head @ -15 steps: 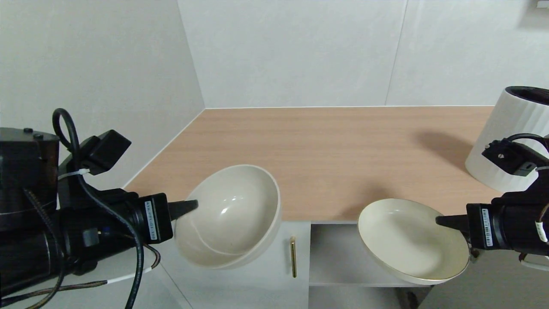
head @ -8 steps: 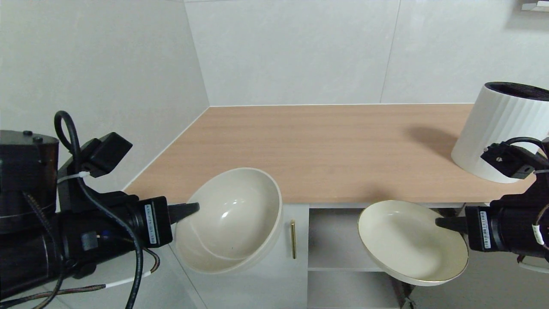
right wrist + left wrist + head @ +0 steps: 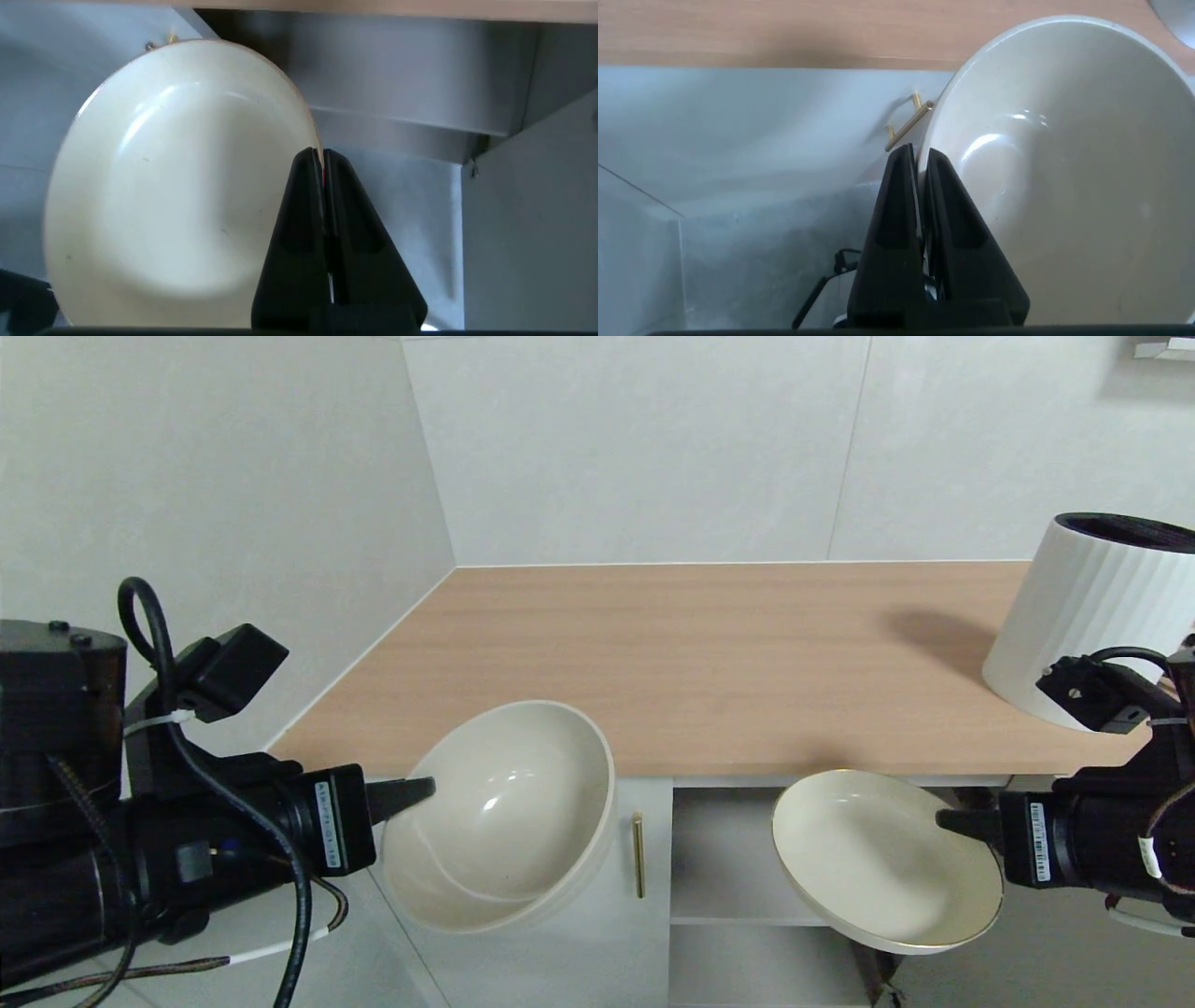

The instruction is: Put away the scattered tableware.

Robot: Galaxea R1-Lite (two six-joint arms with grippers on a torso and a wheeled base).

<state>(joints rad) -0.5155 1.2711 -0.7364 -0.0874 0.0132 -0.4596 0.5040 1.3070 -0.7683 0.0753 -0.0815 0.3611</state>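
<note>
The left arm comes in level from the left. The left gripper (image 3: pixel 422 790) has its fingers pressed together on the rim of a bowl (image 3: pixel 499 817), one inside the wall and one outside. The bowl hangs in the air in front of the closed cabinet door (image 3: pixel 644 933), just beside its thin brass handle (image 3: pixel 639 856) and below the edge of the wooden counter (image 3: pixel 709 663). It is tipped so that its opening faces up and towards the robot.

The right arm comes in level from the right. The right gripper (image 3: pixel 941 819) pinches the rim of a plate (image 3: pixel 882 859), which is held tilted in front of the open cabinet compartment (image 3: pixel 719 863).

On the counter's right end stands a white ribbed pot (image 3: pixel 1092 616) with a dark inside.

The bowl is deep, cream and glossy, with a bright highlight on its inner wall. The plate is shallow and cream with a fine gold edge.
</note>
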